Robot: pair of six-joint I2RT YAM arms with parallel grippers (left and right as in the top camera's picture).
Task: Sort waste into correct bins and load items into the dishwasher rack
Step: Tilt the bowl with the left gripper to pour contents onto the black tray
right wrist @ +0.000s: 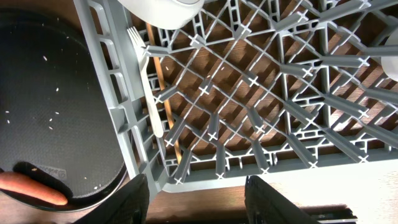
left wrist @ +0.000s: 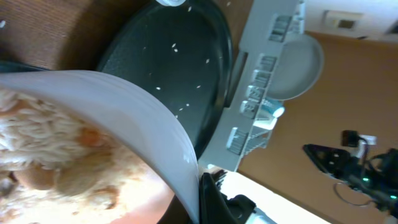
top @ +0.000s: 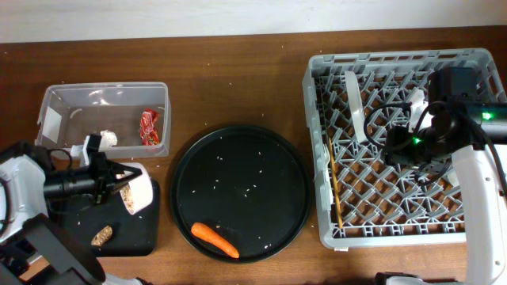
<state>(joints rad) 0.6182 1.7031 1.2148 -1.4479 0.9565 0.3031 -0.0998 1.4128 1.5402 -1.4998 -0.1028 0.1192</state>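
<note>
Left gripper (top: 117, 180): clamped on rim of white bowl (top: 141, 194), bowl tipped over shallow black tray (top: 135, 237), lower left.
Right gripper (right wrist: 199, 190): jaws apart, holding nothing, over dishwasher rack (top: 396, 62), right side.

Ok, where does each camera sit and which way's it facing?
Overhead: fixed above the table, facing straight down; left arm, right arm show.
Left wrist: on the left arm, tipped sideways, past the white bowl its tool grips toward the rack; both fingers show.
Right wrist: above the rack, facing down at fork and chopsticks; both fingers show, apart.
Shared by all: round black tray, rack.
</note>
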